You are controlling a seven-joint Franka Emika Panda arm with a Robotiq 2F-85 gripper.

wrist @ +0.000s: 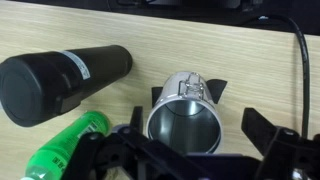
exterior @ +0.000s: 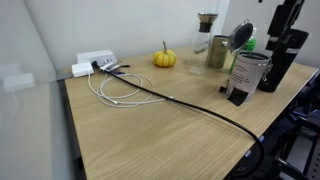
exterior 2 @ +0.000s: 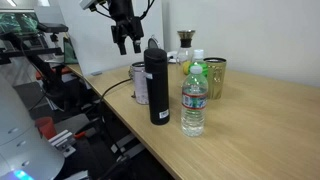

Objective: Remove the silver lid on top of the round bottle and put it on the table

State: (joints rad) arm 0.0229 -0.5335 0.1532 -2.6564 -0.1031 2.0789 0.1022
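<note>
The round bottle (exterior: 205, 38) of clear glass stands at the table's far side; it also shows in an exterior view (exterior 2: 184, 48). Its narrow neck has a dark top. The silver lid shows above it. My gripper (exterior: 282, 27) hangs open and empty above the cluster of containers, well apart from the round bottle, as an exterior view (exterior 2: 126, 45) also shows. In the wrist view the gripper (wrist: 193, 122) is spread either side of an open labelled tin (wrist: 186, 128) below it. The table (exterior: 150, 130) is light wood-grain.
A tall black flask (exterior 2: 157, 85), a clear water bottle (exterior 2: 193, 102), a green bottle (wrist: 62, 152), an olive metal cup (exterior: 217, 52) and a shiny round disc (exterior: 241, 37) crowd around the tin. A small pumpkin (exterior: 164, 59), white power strip (exterior: 94, 62) and cables (exterior: 120, 92) lie further along.
</note>
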